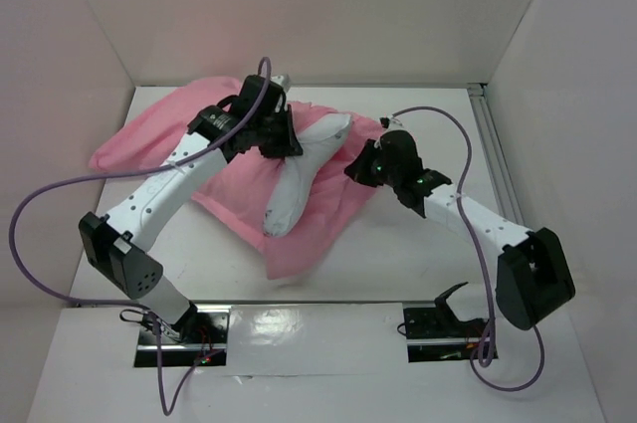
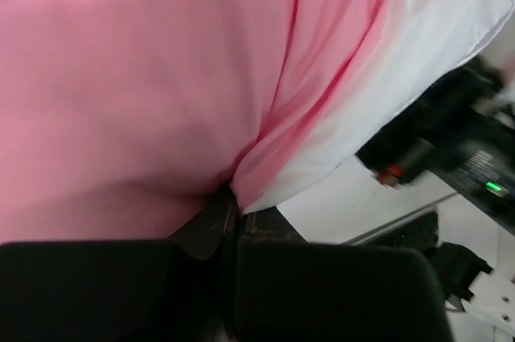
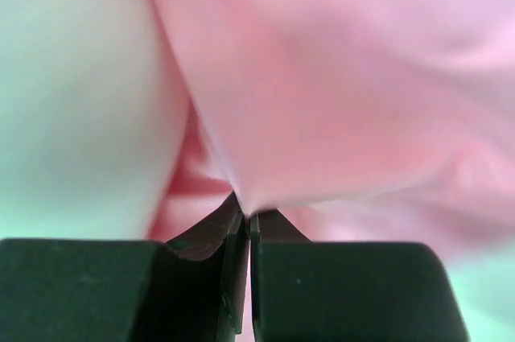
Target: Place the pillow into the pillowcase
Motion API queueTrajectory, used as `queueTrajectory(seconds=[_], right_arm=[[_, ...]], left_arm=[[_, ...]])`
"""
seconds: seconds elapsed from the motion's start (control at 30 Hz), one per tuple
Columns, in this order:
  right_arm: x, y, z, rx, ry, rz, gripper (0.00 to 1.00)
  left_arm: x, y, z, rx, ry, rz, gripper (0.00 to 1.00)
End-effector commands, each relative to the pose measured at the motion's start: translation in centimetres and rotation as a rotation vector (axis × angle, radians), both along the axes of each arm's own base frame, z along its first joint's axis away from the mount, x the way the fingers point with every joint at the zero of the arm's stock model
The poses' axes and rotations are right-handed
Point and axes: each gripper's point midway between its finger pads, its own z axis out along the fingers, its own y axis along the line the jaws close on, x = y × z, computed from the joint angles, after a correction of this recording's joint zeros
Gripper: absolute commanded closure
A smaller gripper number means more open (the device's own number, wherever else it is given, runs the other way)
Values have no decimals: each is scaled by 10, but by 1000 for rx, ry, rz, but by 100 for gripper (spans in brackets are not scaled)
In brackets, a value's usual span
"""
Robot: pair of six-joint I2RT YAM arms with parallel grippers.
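The pink satin pillowcase (image 1: 159, 134) lies crumpled across the middle and back left of the table. The white pillow (image 1: 289, 189) hangs slanted from my left gripper, its far end among pink folds between the two grippers. My left gripper (image 1: 289, 147) is at the pillow's far left side, shut on a pinch of pillowcase (image 2: 121, 76) together with the pillow (image 2: 418, 44). My right gripper (image 1: 356, 169) is at the cloth's right edge. Its jaws (image 3: 248, 215) are shut on a fold of pillowcase (image 3: 362, 76), with the pillow (image 3: 64, 100) blurred to the left.
White walls close in the table on three sides. A metal rail (image 1: 493, 144) runs along the right edge. Purple cables (image 1: 40, 214) loop from both arms. The arm bases (image 1: 179, 328) stand at the near edge.
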Motion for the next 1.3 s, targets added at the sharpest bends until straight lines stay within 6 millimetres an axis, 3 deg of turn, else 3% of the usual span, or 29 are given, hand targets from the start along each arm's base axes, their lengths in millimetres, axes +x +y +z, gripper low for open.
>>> queueTrajectory(seconds=[0.0,0.07,0.17,0.23,0.33,0.47,0.53,0.67,0.73,0.77,0.87,0.97,1.03,1.1,1.13,1.17,1.2,1.23,1.27], right_arm=[[-31,-19,-5,-68,52,103,92],[-35,-28,4,-64,40,104,97],[-50,-42,-2,-86,80,107,100],[-52,-55,-9,-112,105,78,100],[-62,-76,-35,-165,181,16,100],[-56,-106,-45,-152,223,-121,100],[-42,-115,-37,-120,187,-184,100],[-13,-114,-31,-117,164,-203,100],[-2,-115,-38,-145,182,-215,100],[10,-118,-27,-139,152,-235,100],[24,-127,-17,-157,123,-271,100],[29,-147,-37,-267,175,-328,100],[22,-161,-70,-342,289,-348,100],[16,-168,-85,-361,345,-356,100],[14,-166,-86,-342,347,-356,100],[6,-164,-91,-334,352,-346,100],[4,-161,-79,-313,312,-346,98],[2,-160,-74,-297,302,-358,82],[1,-155,-67,-291,280,-345,73]], left_arm=[[31,27,-32,104,-2,164,100],[32,30,-51,140,30,185,100],[34,30,-72,162,71,202,100],[38,26,-69,140,55,195,100],[40,25,-69,147,49,185,100],[39,23,-84,180,83,147,100],[25,15,-98,164,137,75,100],[-7,-2,-112,190,162,-99,100],[-22,-7,-115,208,172,-139,100],[-36,-8,-118,236,190,-179,100],[-54,-12,-128,271,220,-216,100],[-79,-26,-131,255,257,-279,100],[-95,-41,-133,220,299,-308,100],[-97,-58,-129,167,313,-286,100],[-91,-70,-123,132,285,-282,100],[-84,-69,-119,137,265,-240,100],[-78,-72,-119,127,262,-199,100],[-69,-71,-115,117,244,-173,100],[-59,-75,-110,99,224,-163,100]])
